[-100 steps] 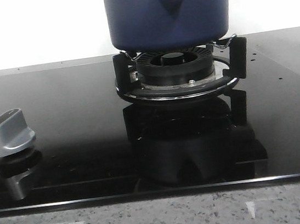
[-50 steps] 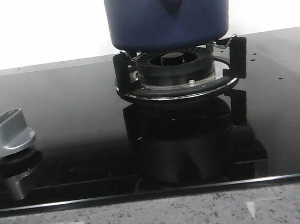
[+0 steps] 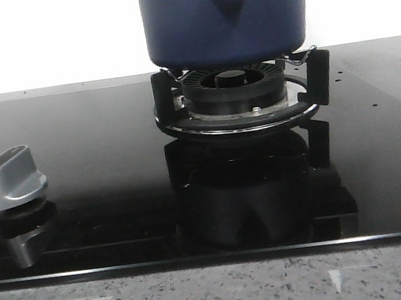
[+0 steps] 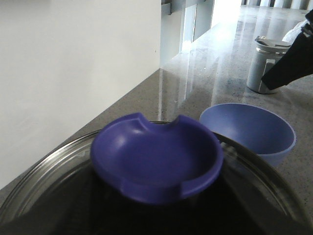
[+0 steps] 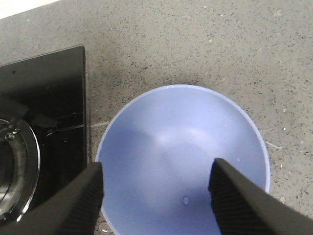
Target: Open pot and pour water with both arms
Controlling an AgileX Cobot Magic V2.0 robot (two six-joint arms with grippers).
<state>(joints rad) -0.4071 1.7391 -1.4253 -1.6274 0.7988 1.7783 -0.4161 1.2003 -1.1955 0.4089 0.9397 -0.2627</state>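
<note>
Nothing's budged in the last second: pot (image 3: 226, 15) still lidded on the burner (image 3: 235, 95), right gripper (image 5: 155, 196) spread wide over the bowl (image 5: 183, 161), can't tell the left gripper's state.

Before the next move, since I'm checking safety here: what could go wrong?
The glass lid is on the pot; a poor grip on its blue knob could drop it. The pot sits high on the burner stand, so a sideways nudge might tip it. The right gripper hangs open over the bowl and could knock it when descending.
</note>
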